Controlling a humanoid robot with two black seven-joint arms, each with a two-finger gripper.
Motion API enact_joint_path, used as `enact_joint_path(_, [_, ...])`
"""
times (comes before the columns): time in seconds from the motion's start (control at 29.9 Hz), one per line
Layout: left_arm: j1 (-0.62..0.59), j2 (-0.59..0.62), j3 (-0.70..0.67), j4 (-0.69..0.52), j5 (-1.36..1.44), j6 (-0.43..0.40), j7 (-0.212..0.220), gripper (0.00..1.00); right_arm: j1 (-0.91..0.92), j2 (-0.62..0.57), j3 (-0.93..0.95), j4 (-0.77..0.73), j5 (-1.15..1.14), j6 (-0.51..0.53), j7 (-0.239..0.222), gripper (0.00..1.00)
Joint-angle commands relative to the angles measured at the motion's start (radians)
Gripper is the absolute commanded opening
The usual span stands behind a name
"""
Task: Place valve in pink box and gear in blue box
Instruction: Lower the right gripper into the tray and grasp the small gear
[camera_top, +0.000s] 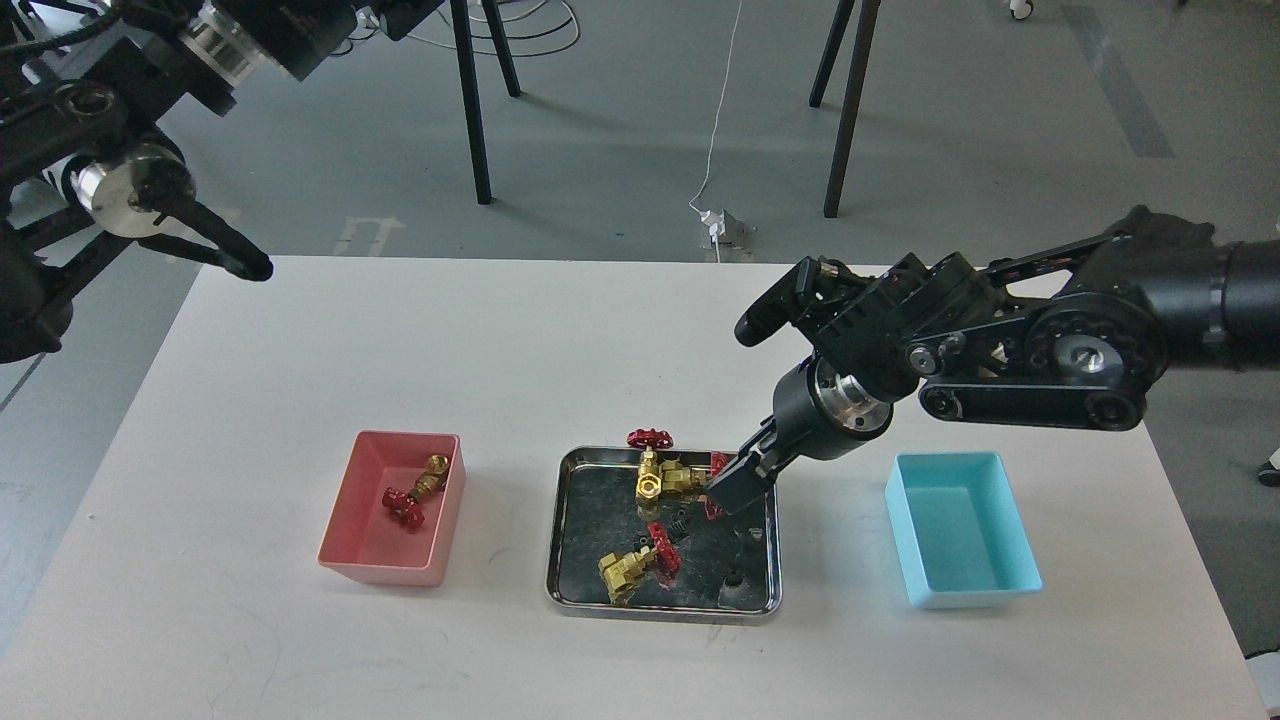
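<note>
**Right claw above the steel tray**

The right gripper (728, 492) is above the shiny steel tray (570, 520) beside a brass valve (665, 478) (finger spread unclear). Another valve (415, 492) lies in the pink box (440, 515). A black gear (735, 578) sits in the tray; the smooth blue box (920, 560) stands right. The left gripper (225, 248), fingers together, hangs above the table's corner.

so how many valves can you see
4: one in the pink box at, three in the steel tray: back, back right by the right gripper at, front left. The gripper may hide more.

Shiny mirror-like steel tray (565, 560), matt plastic pink box (345, 545) and blue box (1010, 560), brass-gold valve (625, 572), smooth white table (400, 340).
</note>
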Motion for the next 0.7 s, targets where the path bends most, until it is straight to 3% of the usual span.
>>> enact_joint_path(0.0, [0.016, -0.034, -0.01, 0.002, -0.001, 0.001, 0.0, 0.94, -0.024, 0.1, -0.051, -0.015, -0.035, -0.05, 0.001, 0.93])
enact_joint_path(0.17, [0.03, -0.043, -0.013, -0.001, -0.004, 0.001, 0.0, 0.94, -0.046, 0.212, -0.123, -0.106, -0.083, -0.089, -0.001, 0.64])
enact_joint_path(0.6, [0.111, -0.071, -0.062, -0.002, -0.003, -0.005, 0.0, 0.94, -0.075, 0.212, -0.189, -0.144, -0.106, -0.132, 0.004, 0.61])
enact_joint_path(0.67, [0.12, -0.077, -0.064, -0.004, -0.003, -0.005, 0.0, 0.94, -0.075, 0.212, -0.178, -0.135, -0.089, -0.133, 0.031, 0.61])
